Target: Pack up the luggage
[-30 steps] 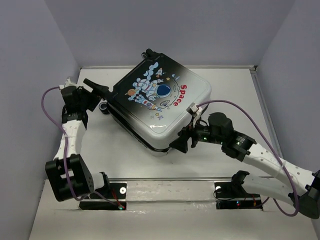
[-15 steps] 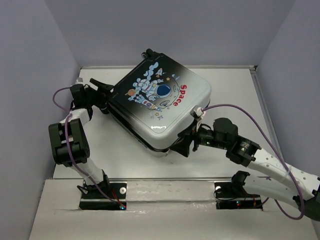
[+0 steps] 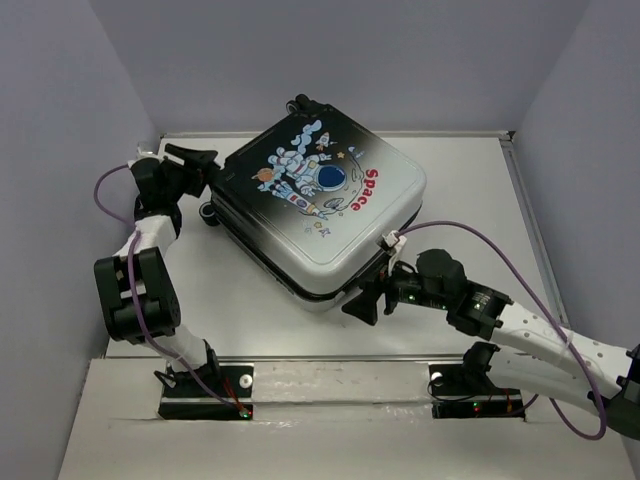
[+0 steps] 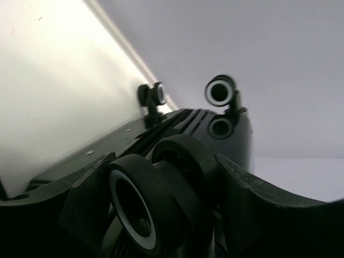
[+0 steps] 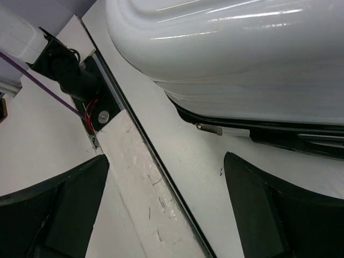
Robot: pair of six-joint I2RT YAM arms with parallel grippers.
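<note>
The luggage (image 3: 320,205) lies flat and closed in the middle of the table, astronaut and red "Space" print facing up. My left gripper (image 3: 200,163) is at its far-left wheel end. In the left wrist view the fingers (image 4: 86,199) press on both sides of a black double wheel (image 4: 156,204); two more wheels (image 4: 220,92) stick out further along. My right gripper (image 3: 363,300) is open and empty beside the luggage's near white corner. In the right wrist view it (image 5: 166,158) hovers over bare table below the white shell (image 5: 231,59) and a zipper pull (image 5: 209,129).
A metal rail (image 3: 340,368) runs along the near edge with both arm bases bolted to it; it also shows in the right wrist view (image 5: 145,156). Grey walls close in the table on the left, back and right. Purple cables trail from both wrists.
My left gripper has swung in and closed round the luggage's wheel. The luggage has shifted slightly back and to the right. My right gripper has drawn back a little from the near corner.
</note>
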